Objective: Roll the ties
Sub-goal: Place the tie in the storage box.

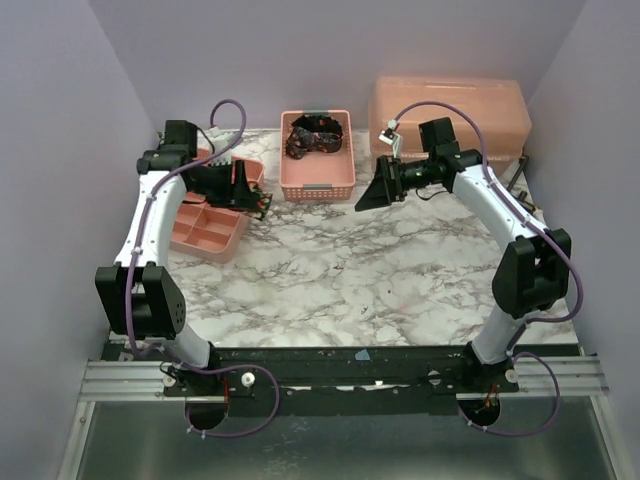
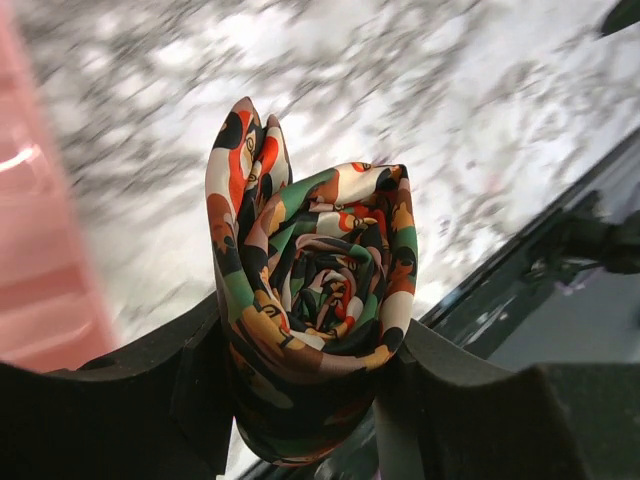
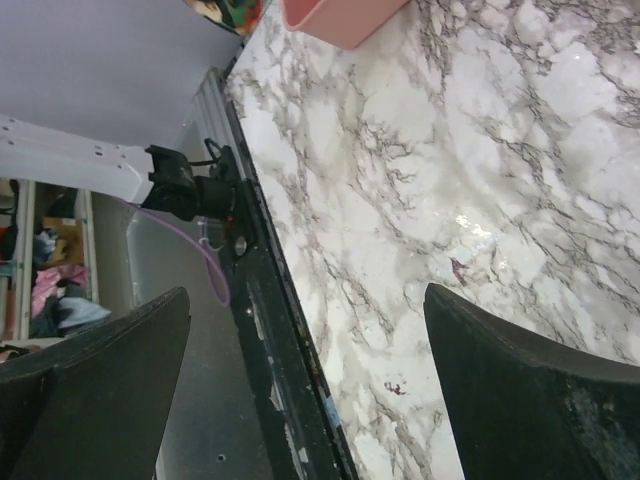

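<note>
Tie (image 2: 310, 290), flecked, rolled to a coil, clamped in left gripper (image 2: 305, 378), coil axis running out along the fingers; divided tray (image 1: 200, 235) just left of it, so left arm is nearer. Centre: basket (image 1: 318, 185) holding a second, darker tie (image 1: 312, 135). Right gripper (image 3: 308, 300) jaws wide apart, holding nothing, right of basket

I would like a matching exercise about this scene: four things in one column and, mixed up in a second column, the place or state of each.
1. colourful rolled tie
2. dark tie
3. right jaws
4. pink divided tray

A. wide open, empty
B. inside the pink basket
C. on the table's left side
D. gripped by the left jaws

Pairs: 1-D, 2-B, 3-A, 4-C
</note>
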{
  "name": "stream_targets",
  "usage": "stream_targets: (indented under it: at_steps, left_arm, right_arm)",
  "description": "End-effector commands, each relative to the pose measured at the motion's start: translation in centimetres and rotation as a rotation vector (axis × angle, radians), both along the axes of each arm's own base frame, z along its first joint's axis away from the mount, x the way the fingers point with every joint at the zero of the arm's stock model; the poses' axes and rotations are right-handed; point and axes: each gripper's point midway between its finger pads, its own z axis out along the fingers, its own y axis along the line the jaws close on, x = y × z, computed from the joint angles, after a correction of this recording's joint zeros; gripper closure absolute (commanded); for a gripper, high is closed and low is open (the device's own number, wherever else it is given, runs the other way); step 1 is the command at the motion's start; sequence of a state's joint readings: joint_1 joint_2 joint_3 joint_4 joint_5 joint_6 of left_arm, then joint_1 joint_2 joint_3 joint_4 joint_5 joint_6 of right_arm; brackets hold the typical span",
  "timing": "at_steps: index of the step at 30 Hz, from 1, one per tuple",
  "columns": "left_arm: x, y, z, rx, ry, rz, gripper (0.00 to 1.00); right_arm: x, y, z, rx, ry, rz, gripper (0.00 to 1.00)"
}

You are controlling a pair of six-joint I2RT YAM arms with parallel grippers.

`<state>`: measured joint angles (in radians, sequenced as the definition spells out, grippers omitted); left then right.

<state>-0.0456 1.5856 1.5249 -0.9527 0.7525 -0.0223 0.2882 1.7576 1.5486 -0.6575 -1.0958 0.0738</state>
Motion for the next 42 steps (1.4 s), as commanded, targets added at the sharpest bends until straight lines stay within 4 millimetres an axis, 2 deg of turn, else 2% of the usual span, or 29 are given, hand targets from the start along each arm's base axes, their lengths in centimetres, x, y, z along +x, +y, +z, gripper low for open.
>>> stream_targets:
  at_steps: [1,4,7,12,23,28,36,42]
  left_arm:
    - [-3.3,8.3,-2.7,0.263,0.132,-0.015,1.0]
    - [-3.7,11.4,-3.6,0.321,0.181,-0.003,1.0]
    - [-3.7,13.7,-4.7,0.377,0.223,0.012,1.0]
    - [-2.8,15.6,-6.8,0.418,0.295,0.029,1.0]
    - [-0.3,16.6,-11.1,0.439,0.395,0.092,1.0]
    - [0.0,16.8,-12.7,0.494,0.392,0.107,1.0]
    - [0.0,15.7,-15.5,0.55,0.393,0.1,1.0]
    - [0.0,16.1,-17.2,0.613,0.399,0.133,1.0]
  right_arm:
    - [-0.3,-1.2,-0.2,-0.096,-0.08,-0.012,0.0]
    - [-0.3,-1.5,-0.5,-0.124,-0.078,-0.015,0.0]
    - [0.5,-2.4,-1.6,-0.208,-0.035,-0.094,0.0]
    - [-0.7,-2.8,-1.2,-0.181,-0.022,-0.054,0.0]
    - [-0.7,-3.1,-1.7,-0.206,-0.03,-0.065,0.0]
    - [-0.7,-3.1,-2.1,-0.208,-0.018,-0.065,0.0]
    - [-0.5,-3.3,-2.5,-0.225,-0.015,-0.077,0.0]
    - [-0.3,-3.4,-2.8,-0.237,-0.015,-0.083,0.0]
